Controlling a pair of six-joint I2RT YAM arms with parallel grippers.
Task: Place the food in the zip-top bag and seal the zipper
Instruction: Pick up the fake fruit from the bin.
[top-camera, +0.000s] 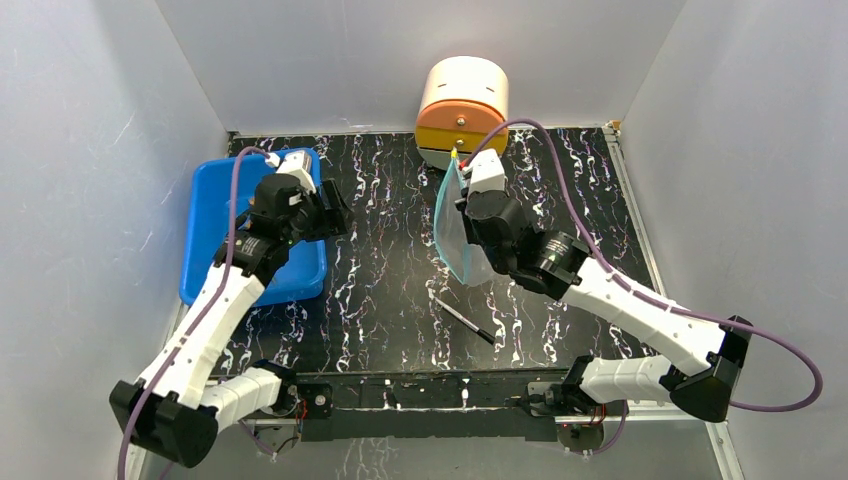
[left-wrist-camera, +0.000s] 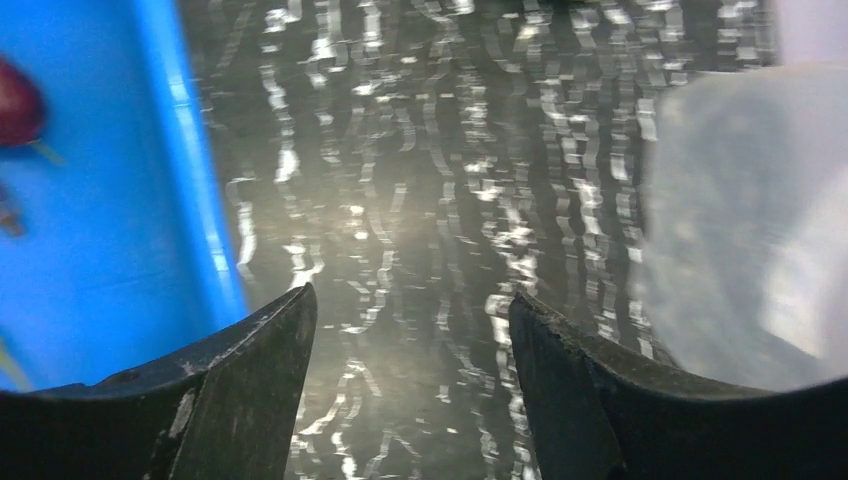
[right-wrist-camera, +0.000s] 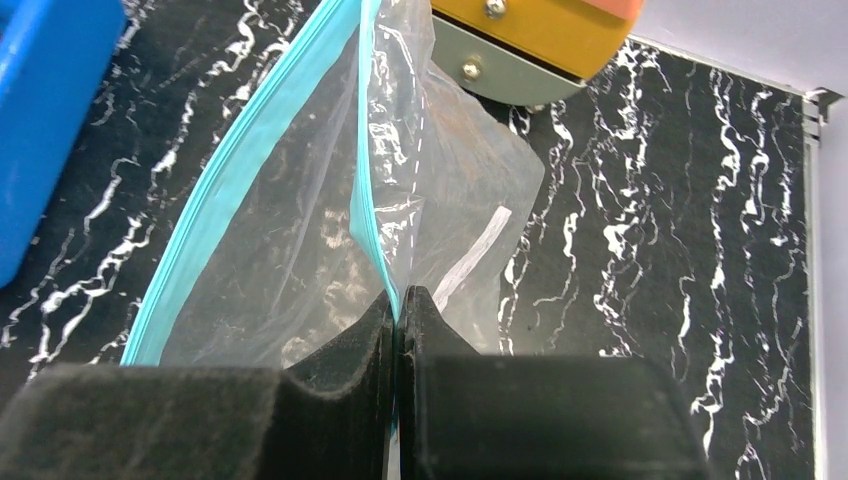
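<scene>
At the far left we see a shallow blue plastic tray (top-camera: 208, 235) resting on the black, white-veined tabletop (top-camera: 390, 290). The left arm reaches across its right-hand side and hides most of its floor from above. In the left wrist view a dark red round piece of the food (left-wrist-camera: 14, 102), with a thin stem, lies on the tray's blue floor at the picture's edge. We cannot make out the other pieces.

The left gripper (left-wrist-camera: 410, 330) hovers over the bare tabletop just right of the tray's rim. Its two dark fingers are spread wide apart with nothing between them.

Moving right, a thin silver-white pen (top-camera: 465, 320) with a black end lies loose on the table, nearer the arm bases than the bag. Above it, the clear crinkly zip-top bag (right-wrist-camera: 300, 250) is held up on edge, its lower corner down near the table. Its mouth gapes, and the teal press-seal zipper (right-wrist-camera: 228, 172) splits into two strips. The right gripper (right-wrist-camera: 398, 305) has its fingers pressed tight together, pinching one of those strips at the bag's mouth edge. We see no food inside the bag.

Behind the bag, against the back wall, stands a round cream and orange container (top-camera: 462, 100).
</scene>
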